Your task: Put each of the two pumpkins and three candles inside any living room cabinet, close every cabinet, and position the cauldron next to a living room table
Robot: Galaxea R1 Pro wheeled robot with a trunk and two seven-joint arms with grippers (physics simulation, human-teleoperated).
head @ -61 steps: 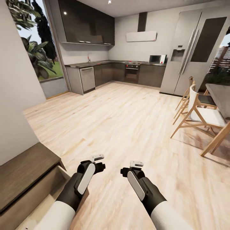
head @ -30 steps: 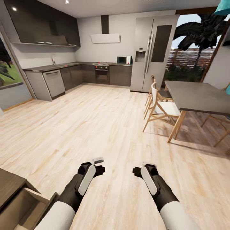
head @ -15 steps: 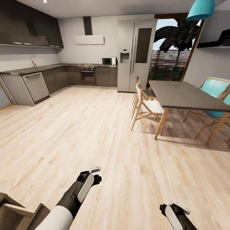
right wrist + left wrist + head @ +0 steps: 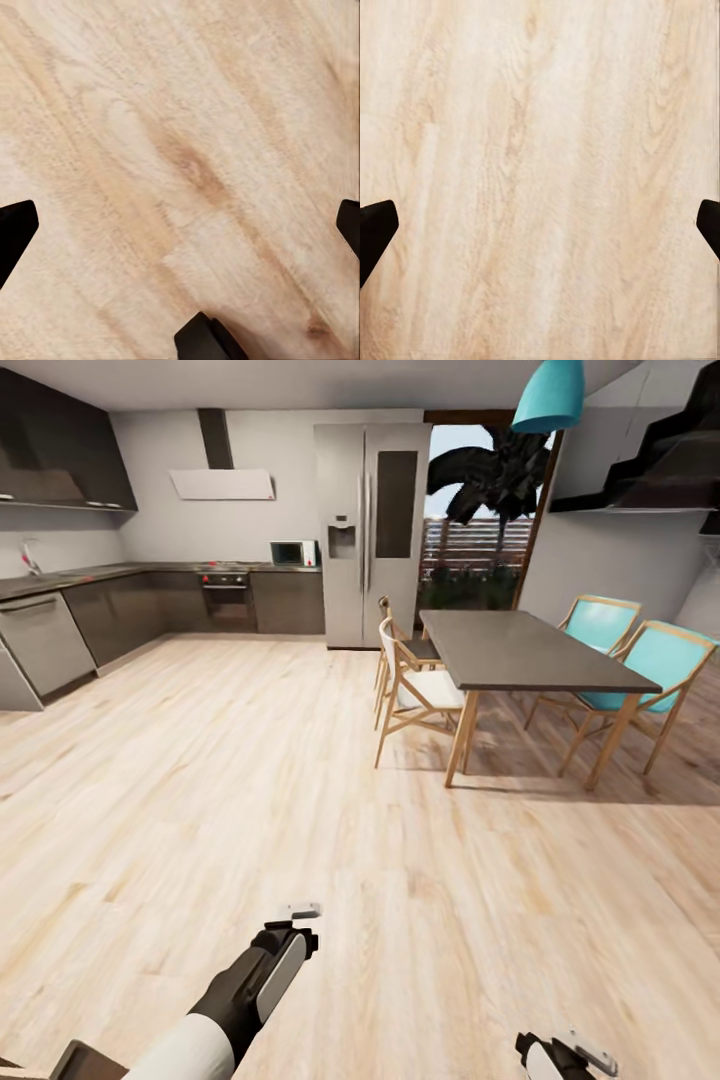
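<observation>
The robot faces an open kitchen and dining area over a pale wood floor (image 4: 300,780). A dark table (image 4: 520,650) stands near the fridge (image 4: 370,530), with two wooden chairs (image 4: 410,685) on its fridge side and two teal chairs (image 4: 640,660) on the far side. A teal lamp (image 4: 550,395) hangs above the table. Grey counters (image 4: 60,625) run along the wall away from the table.

The left gripper (image 4: 295,925) hangs over bare floor, well apart from the table; in its wrist view the fingertips (image 4: 375,232) sit at opposite edges, spread wide. The right gripper (image 4: 560,1055) is mostly cut off at the head view's bottom edge, but its fingertips (image 4: 15,229) look equally wide apart. Both are empty, over floorboards.
</observation>
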